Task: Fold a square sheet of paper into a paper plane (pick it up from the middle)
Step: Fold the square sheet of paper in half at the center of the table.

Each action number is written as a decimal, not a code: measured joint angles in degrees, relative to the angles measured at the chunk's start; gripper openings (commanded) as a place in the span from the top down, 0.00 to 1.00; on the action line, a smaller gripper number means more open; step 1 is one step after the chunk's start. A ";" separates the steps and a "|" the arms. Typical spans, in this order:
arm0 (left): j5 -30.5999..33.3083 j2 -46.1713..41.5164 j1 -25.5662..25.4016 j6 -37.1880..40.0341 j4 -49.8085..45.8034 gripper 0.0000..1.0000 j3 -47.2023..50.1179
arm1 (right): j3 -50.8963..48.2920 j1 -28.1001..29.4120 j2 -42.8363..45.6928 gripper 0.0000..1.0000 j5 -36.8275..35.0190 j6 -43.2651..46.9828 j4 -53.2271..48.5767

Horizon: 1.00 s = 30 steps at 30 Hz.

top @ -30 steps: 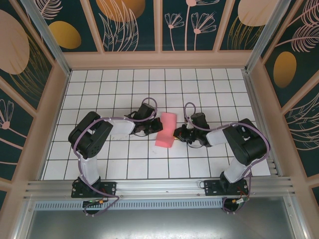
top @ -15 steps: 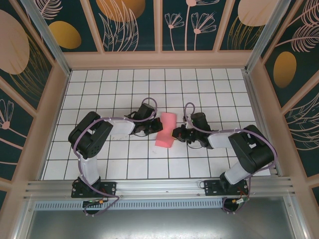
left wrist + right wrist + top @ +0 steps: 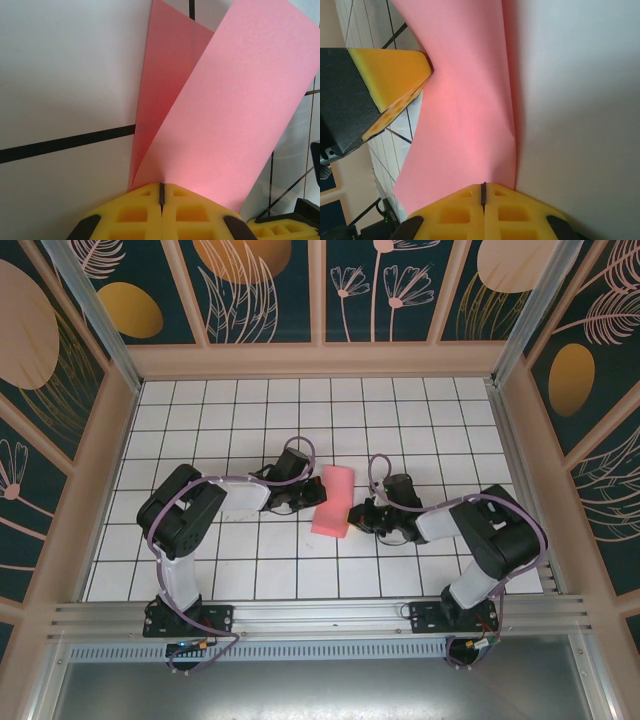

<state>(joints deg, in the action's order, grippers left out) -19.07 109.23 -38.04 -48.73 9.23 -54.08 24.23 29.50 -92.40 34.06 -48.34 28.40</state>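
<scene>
the left gripper (image 3: 302,500) is clamped tight on one edge of the square sheet of paper (image 3: 333,502). the right gripper (image 3: 357,515) pinches the opposite edge, jaws fully closed

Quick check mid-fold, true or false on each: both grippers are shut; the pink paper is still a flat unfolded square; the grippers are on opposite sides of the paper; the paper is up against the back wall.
1. Both grippers are shut. True: the left gripper and the right gripper each show their yellow fingertips pressed together.
2. The sheet of paper is a flat unfolded square. False: it is folded over, with the upper layer lifting off the lower.
3. The grippers are on opposite sides of the paper. True: left gripper at its left edge, right gripper at its right.
4. The paper is against the back wall. False: it is mid-table, between the arms.
</scene>
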 measured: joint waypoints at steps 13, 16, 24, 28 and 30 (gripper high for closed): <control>0.00 -0.07 0.00 0.02 0.24 1.00 0.17 | -0.13 4.09 2.97 1.00 -1.66 -0.04 -1.62; 0.00 -0.07 0.00 0.00 0.35 1.00 0.20 | -1.62 4.09 2.01 1.00 -1.97 -0.17 -0.92; 0.00 -0.07 0.00 0.00 0.61 1.00 0.31 | -2.67 4.15 2.82 1.00 -2.49 -0.22 0.44; 0.00 -0.09 -0.02 0.02 0.61 1.00 0.33 | -2.67 4.28 5.77 1.00 -2.54 -0.22 -1.60; 0.00 -0.09 -0.02 0.02 0.61 1.00 0.33 | -2.67 4.57 6.97 1.00 -2.47 -0.22 -1.60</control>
<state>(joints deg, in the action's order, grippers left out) -19.07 109.14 -38.06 -48.71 9.85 -53.76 21.56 34.06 -85.43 31.59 -48.56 26.81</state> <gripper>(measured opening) 0.052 0.050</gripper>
